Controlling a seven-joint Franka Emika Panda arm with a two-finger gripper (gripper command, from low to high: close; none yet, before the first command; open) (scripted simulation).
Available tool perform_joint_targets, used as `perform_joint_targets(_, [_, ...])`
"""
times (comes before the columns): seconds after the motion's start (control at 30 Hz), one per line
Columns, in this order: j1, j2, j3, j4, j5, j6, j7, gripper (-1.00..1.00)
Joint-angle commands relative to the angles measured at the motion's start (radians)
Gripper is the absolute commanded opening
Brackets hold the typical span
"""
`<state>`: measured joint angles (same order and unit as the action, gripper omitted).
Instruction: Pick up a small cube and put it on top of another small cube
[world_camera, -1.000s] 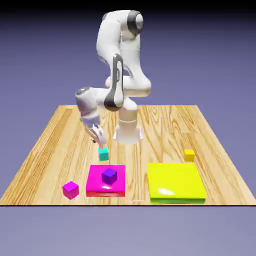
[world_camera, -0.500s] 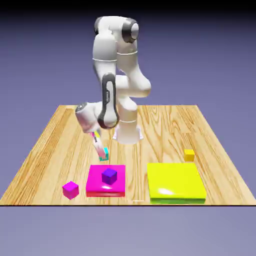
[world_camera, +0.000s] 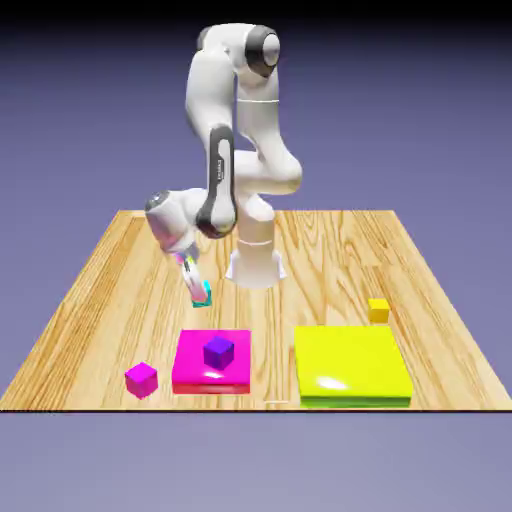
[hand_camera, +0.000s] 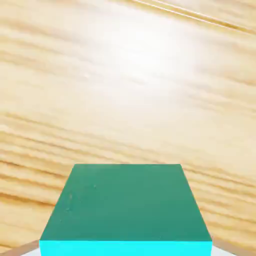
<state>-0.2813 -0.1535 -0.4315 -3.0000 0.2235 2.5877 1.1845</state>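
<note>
Wooden table (hand_camera: 125, 75) fills the hand view behind claw-held teal cube (hand_camera: 126, 205).

Teal cube (hand_camera: 125, 210); purple cube (world_camera: 218, 350); striped wood table (world_camera: 100, 290).

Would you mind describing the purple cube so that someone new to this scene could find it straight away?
Start at the wooden table and find the flat magenta slab near its front edge, to the exterior view's left of the larger yellow slab. The purple cube sits on that magenta slab. It is the only small cube resting on a slab, and the only purple one.
</note>
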Motion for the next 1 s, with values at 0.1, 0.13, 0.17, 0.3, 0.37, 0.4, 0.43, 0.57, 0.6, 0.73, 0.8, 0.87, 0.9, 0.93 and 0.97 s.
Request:
perform_joint_targets(0.1, [0.075,0.008,-0.034,0.070,-0.001,-0.045,0.088,-1.00])
perform_joint_targets(0.13, [0.111,0.020,-0.044,0.106,0.013,-0.063,0.121,-1.00])
perform_joint_targets(0.17, [0.147,0.033,-0.054,0.142,0.028,-0.080,0.154,-1.00])
perform_joint_targets(0.3, [0.290,0.082,-0.094,0.287,0.085,-0.150,0.288,-1.00])
perform_joint_targets(0.37, [0.361,0.106,-0.114,0.360,0.113,-0.185,0.355,-1.00])
perform_joint_targets(0.4, [0.397,0.118,-0.124,0.396,0.128,-0.202,0.388,-1.00])
perform_joint_targets(0.43, [0.432,0.131,-0.135,0.432,0.142,-0.220,0.422,-1.00])
perform_joint_targets(0.57, [0.575,0.180,-0.175,0.577,0.199,-0.290,0.555,-1.00])
perform_joint_targets(0.6, [0.611,0.192,-0.185,0.613,0.213,-0.307,0.588,-1.00])
perform_joint_targets(0.73, [0.601,0.263,-0.150,0.605,0.300,-0.254,0.527,-1.00])
perform_joint_targets(0.8, [0.591,0.334,-0.116,0.597,0.387,-0.201,0.465,-1.00])
perform_joint_targets(0.87, [0.588,0.355,-0.105,0.594,0.414,-0.185,0.446,1.00])
perform_joint_targets(0.9, [0.588,0.355,-0.105,0.594,0.414,-0.185,0.446,1.00])
perform_joint_targets(0.93, [0.593,0.320,-0.123,0.598,0.370,-0.211,0.477,1.00])
perform_joint_targets(0.97, [0.598,0.284,-0.140,0.603,0.327,-0.238,0.508,1.00])
